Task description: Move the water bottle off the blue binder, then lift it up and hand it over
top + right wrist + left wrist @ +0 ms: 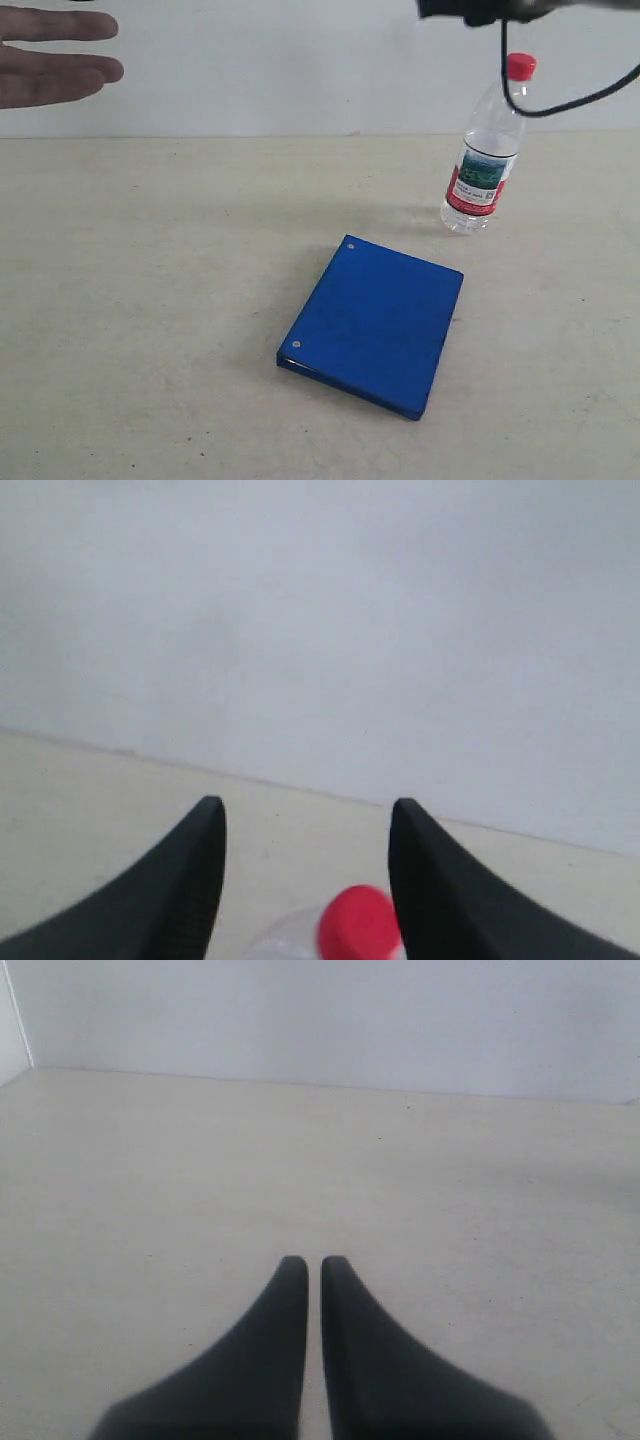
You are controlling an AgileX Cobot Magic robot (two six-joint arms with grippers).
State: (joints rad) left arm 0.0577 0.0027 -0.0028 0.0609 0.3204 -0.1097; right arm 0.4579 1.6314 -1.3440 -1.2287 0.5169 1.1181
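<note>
The water bottle (485,160) stands on the table, leaning slightly, behind and to the right of the blue binder (375,320) and apart from it. The binder lies flat and closed with nothing on it. My right gripper (305,805) is open just above the bottle. Its red cap (358,923) shows low between the fingers, close to one of them, and neither finger grips it. In the exterior view only a dark part of the right arm (480,8) and its cable show above the bottle. My left gripper (307,1260) is shut over bare table, holding nothing.
A person's open hand (50,55) reaches in at the exterior view's upper left, above the table's far edge. A pale wall (300,60) stands behind the beige table (150,300).
</note>
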